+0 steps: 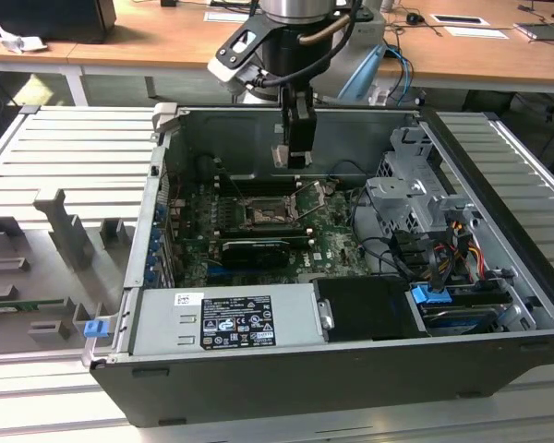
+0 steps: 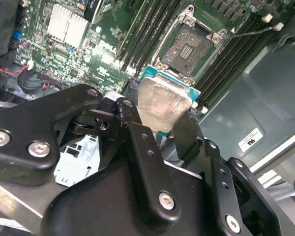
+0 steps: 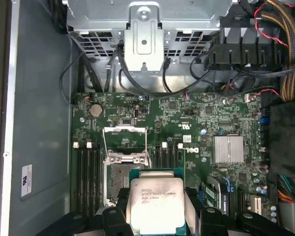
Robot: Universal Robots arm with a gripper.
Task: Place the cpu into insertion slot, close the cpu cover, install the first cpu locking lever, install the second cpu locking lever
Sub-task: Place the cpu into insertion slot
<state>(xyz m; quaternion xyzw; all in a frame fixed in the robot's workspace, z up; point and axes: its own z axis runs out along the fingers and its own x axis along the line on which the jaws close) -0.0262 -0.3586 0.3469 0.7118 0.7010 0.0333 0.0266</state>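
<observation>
In the pincer, the cpu is gripped by two opposite edges, pale face showing. It is held above the open insertion slot, apart from it. The cpu cover is raised beside the slot, on the green motherboard within the computer case.

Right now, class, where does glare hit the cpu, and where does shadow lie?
Second wrist view: glare washes the cpu pale. First wrist view: its face is evenly lit, print visible. Exterior view: the claw hangs dark against the shaded case wall.
</observation>
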